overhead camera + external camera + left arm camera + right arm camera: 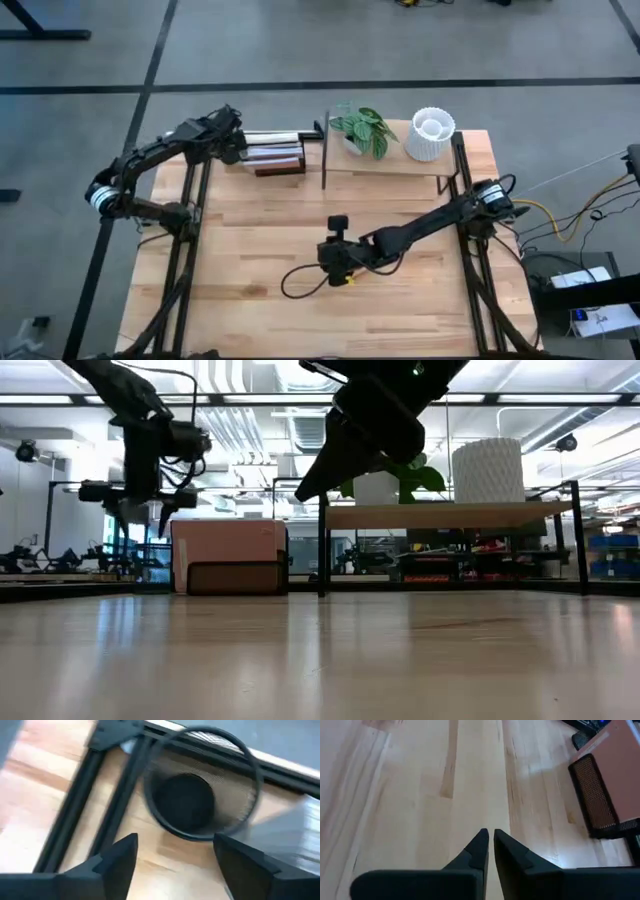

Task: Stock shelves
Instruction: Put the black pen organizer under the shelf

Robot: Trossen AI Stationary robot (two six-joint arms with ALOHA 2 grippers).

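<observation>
The right gripper (334, 252) was seen low in the centre of the high view, its fingers (481, 851) pressed together on nothing, bare tabletop (410, 805) beneath them. Over at upper left of the high view, the left gripper (232, 140) was held above the far left corner, fingers (120, 862) spread wide and empty, with a round black mesh cup (202, 805) framed between them in the left wrist view.

Just right of that, a row of books (272, 153) in a small dark rack was found, pink-fronted in the low view. The shelves (390, 165) were placed at upper centre-right of the high view, against the table's far edge. On the pale board a leafy plant (362, 128) and a white ribbed pot (431, 134) were already set; so part of the stocking was judged done, with the books and the cup probably left to go.

The table (260, 240) was seen as light wood, otherwise bare but for a cable. Grey floor was seen around it, and a bright workshop with ceiling lights behind in the low view.
</observation>
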